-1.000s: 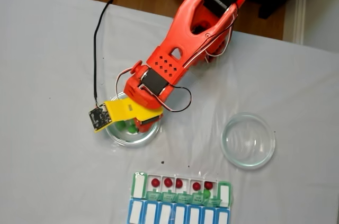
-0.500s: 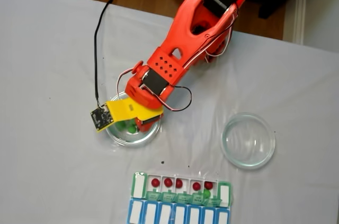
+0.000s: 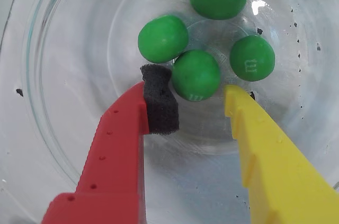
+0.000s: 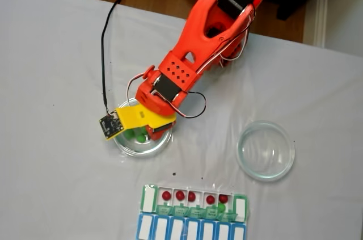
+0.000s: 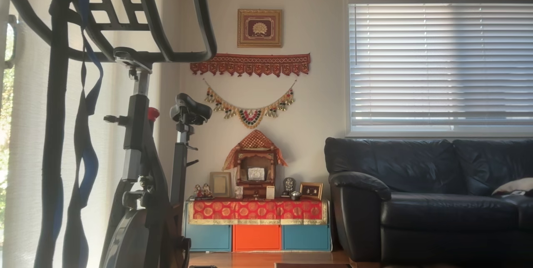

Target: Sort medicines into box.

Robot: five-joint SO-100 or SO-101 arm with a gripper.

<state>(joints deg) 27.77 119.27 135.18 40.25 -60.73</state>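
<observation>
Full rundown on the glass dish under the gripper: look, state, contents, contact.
The glass dish is round, clear and shallow, upright on the white cloth, left of a second dish in the fixed view. It holds four glossy green balls, clustered. The open gripper reaches inside, its fingers straddling the nearest ball. Dark specks dot the glass.

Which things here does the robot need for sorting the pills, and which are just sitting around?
Needed:
- green balls
- red balls
- pill box
- gripper
- glass dish with the greens

Just there:
- empty glass dish
- black cable
- exercise bike
- sofa
</observation>
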